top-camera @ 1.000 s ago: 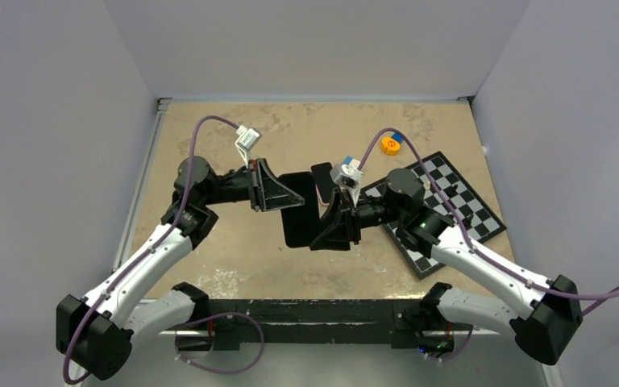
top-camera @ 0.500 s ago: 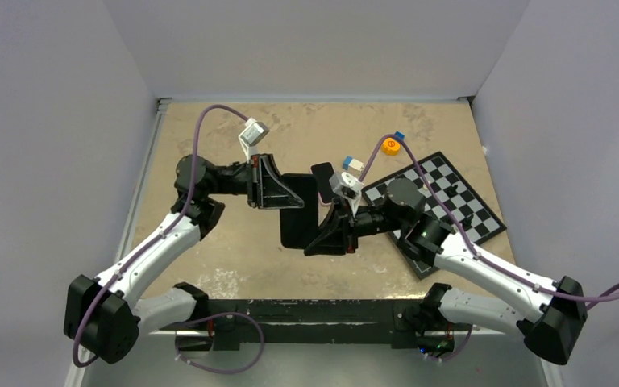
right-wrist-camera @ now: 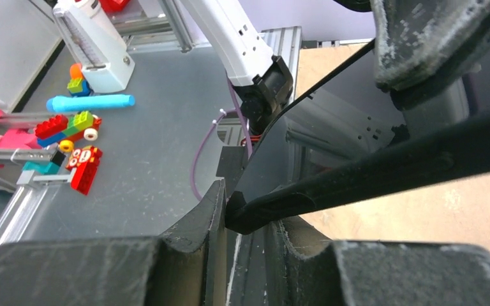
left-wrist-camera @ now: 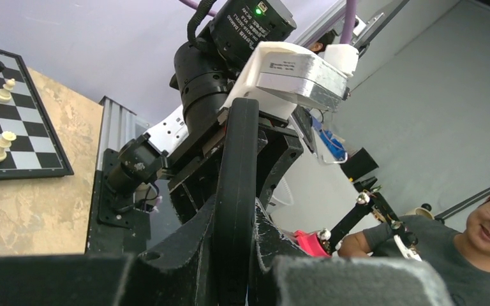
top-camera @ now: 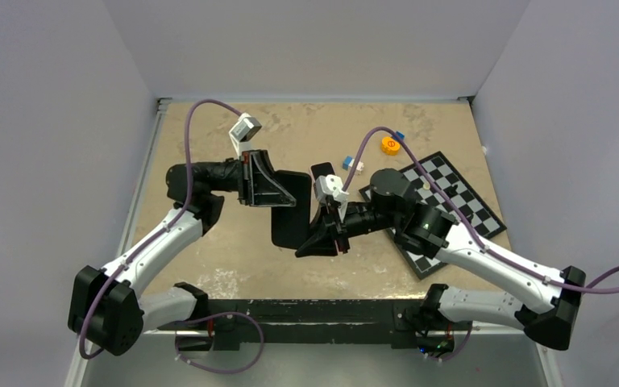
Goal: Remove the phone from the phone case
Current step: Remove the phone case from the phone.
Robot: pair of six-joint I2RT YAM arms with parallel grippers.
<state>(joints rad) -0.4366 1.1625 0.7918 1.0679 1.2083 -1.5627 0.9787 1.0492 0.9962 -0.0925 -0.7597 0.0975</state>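
Observation:
The black phone in its black case (top-camera: 288, 211) is held up above the table centre between both grippers. My left gripper (top-camera: 284, 196) is shut on its left edge. In the left wrist view the case (left-wrist-camera: 236, 185) stands edge-on between the jaws of that gripper (left-wrist-camera: 236, 261). My right gripper (top-camera: 313, 240) is shut on the lower right edge. In the right wrist view the matte case rim (right-wrist-camera: 357, 177) crosses the jaws of that gripper (right-wrist-camera: 250, 233), with the glossy screen (right-wrist-camera: 325, 121) behind it. I cannot tell whether the phone has come apart from the case.
A chessboard (top-camera: 445, 211) with a few pieces lies at the right under my right arm. An orange disc (top-camera: 390, 145), a blue block (top-camera: 400, 135) and small white-blue blocks (top-camera: 348, 164) lie behind it. A small black object (top-camera: 321, 172) sits behind the phone.
Both grippers and the phone have shifted left and a little nearer. The right arm has stretched out leftward, and the left wrist has pulled back to the left.

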